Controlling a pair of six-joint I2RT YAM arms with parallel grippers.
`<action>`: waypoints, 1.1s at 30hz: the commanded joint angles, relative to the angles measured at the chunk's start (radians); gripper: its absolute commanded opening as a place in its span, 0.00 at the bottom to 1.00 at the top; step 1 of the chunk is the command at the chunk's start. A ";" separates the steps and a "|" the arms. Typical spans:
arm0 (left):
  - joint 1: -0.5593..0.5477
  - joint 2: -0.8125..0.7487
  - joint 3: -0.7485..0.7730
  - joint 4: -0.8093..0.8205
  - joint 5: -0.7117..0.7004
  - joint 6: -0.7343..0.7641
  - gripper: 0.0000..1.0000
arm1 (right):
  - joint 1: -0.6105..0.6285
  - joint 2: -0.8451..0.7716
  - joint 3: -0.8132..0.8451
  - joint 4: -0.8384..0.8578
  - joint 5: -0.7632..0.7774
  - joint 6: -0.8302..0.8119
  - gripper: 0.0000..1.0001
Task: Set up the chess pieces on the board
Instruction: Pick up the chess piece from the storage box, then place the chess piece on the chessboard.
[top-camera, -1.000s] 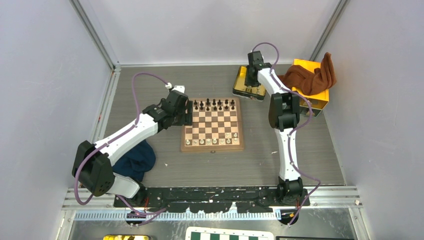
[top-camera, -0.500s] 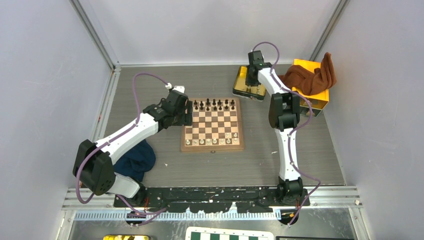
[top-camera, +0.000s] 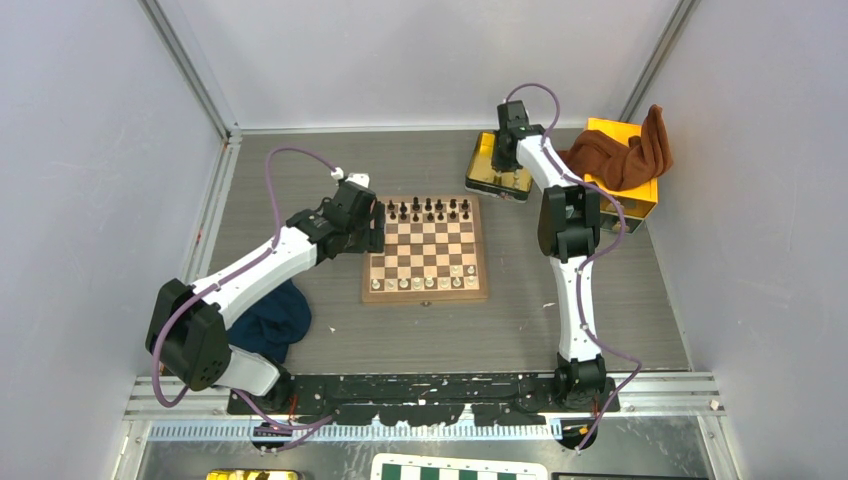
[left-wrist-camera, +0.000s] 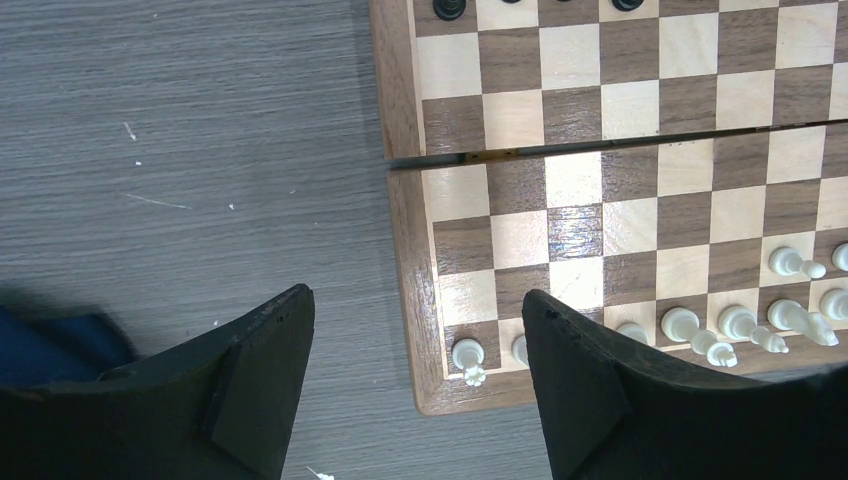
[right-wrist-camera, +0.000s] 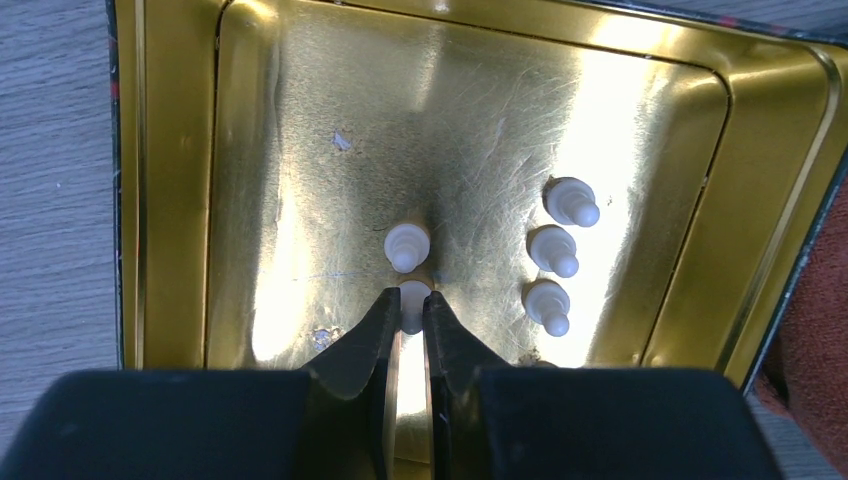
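The wooden board (top-camera: 425, 250) lies mid-table, dark pieces (top-camera: 428, 209) along its far row and white pieces (top-camera: 425, 283) along its near rows. My left gripper (left-wrist-camera: 415, 300) hangs open over the middle of the board's (left-wrist-camera: 575, 160) left edge and holds nothing. My right gripper (right-wrist-camera: 410, 310) is down in the yellow tray (right-wrist-camera: 300, 150), its jaws pinched on a white pawn (right-wrist-camera: 413, 291). One more white pawn (right-wrist-camera: 407, 245) stands just beyond it. Three others (right-wrist-camera: 552, 250) stand to the right.
A yellow box with a brown cloth (top-camera: 625, 160) draped over it sits right of the tray (top-camera: 487, 170). A blue cloth (top-camera: 270, 320) lies under my left arm. A green-and-white checkered board (top-camera: 460, 468) shows at the bottom edge. Enclosure walls surround the table.
My right gripper's jaws have narrowed onto the white pawn in the tray. The left arm has stayed still.
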 joint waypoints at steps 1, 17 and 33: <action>0.007 -0.016 -0.005 0.039 0.002 -0.001 0.77 | -0.002 -0.064 -0.006 0.028 0.002 -0.006 0.01; 0.008 -0.056 -0.010 0.041 0.005 0.004 0.77 | 0.023 -0.261 -0.125 0.042 0.020 -0.035 0.01; 0.010 -0.097 -0.020 0.049 -0.001 -0.016 0.77 | 0.262 -0.677 -0.527 0.020 0.077 -0.068 0.01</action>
